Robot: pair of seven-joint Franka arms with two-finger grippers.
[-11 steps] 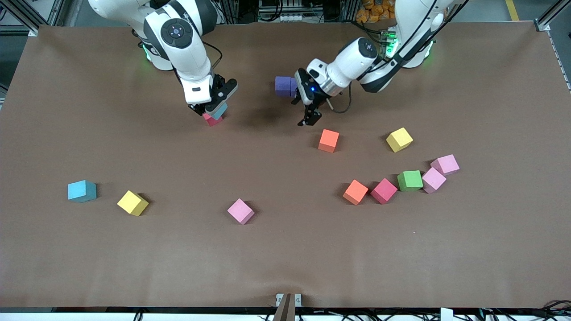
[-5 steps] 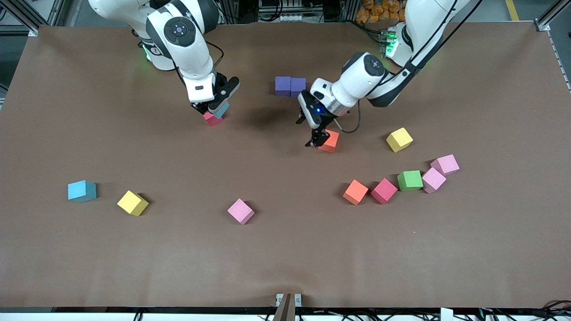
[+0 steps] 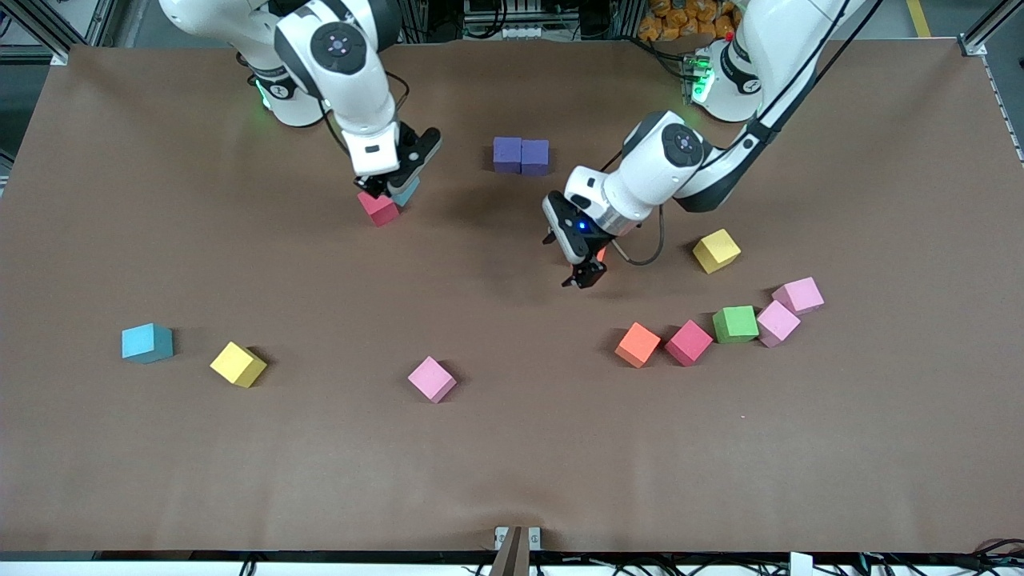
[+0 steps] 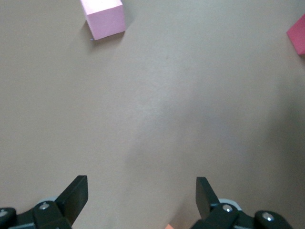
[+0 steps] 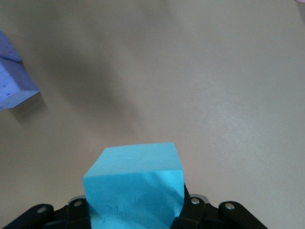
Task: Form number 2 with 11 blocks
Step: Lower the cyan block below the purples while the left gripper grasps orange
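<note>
Carrying light blue toward the purple pair, orange under the other hand

Starting at the right arm's end of the table [image 3: 512, 448], the right gripper [image 3: 392, 189] pinches a light blue cube [image 3: 406, 192] between its fingers and hangs high up near a red cube [image 3: 378, 209] that lies on the cloth. From there the purple pair [image 3: 521, 155] lies toward the left arm's end. Its two cubes touch, and their row runs along the table's length, so the nearer open end of that row faces the carried cube. Next along, the left gripper [image 3: 584, 278] has its fingers spread wide with nothing between them. It points down over an orange cube [image 3: 601, 254], which it mostly hides. The left wrist view shows only a sliver of orange at the edge, and the cube sits well below the fingertips, so the grasp would need a clear move down
</note>
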